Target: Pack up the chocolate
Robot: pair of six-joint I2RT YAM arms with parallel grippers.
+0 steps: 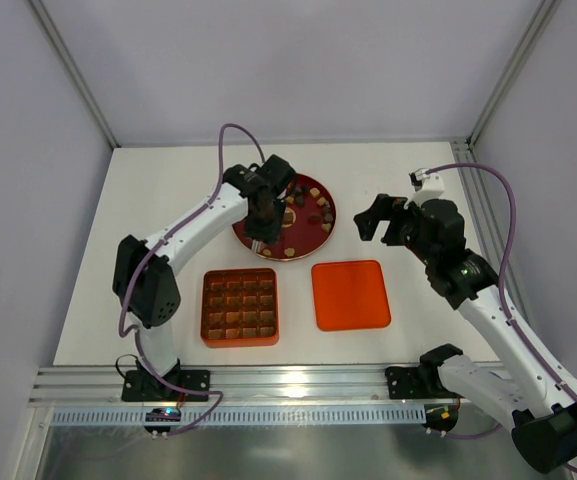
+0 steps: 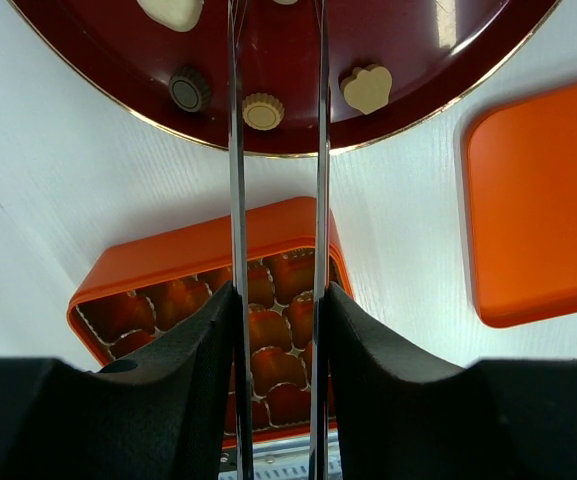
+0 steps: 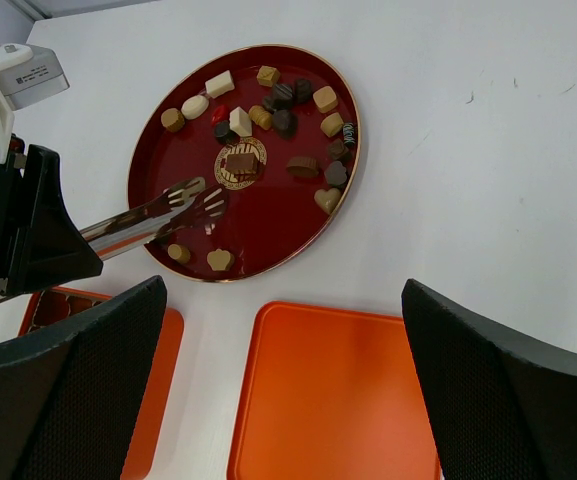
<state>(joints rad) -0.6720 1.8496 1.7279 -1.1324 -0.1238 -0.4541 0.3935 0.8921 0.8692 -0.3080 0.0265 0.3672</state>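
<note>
We are clamping our left gripper [image 2: 276,345] on a pair of metal tongs [image 3: 158,215], and their tips are hovering slightly apart over the round red plate [image 3: 353,160]. The chocolates [image 3: 286,122], in dark, tan and cream, are lying scattered on that plate. Seen from above, we are holding our right gripper [image 1: 376,222] with its jaws spread wide at the plate's 3 o'clock, beyond the rim. The orange gridded box [image 1: 206,308] is sitting at the plate's 7 o'clock and the flat orange lid [image 1: 350,294] at 5 o'clock, side by side and apart.
</note>
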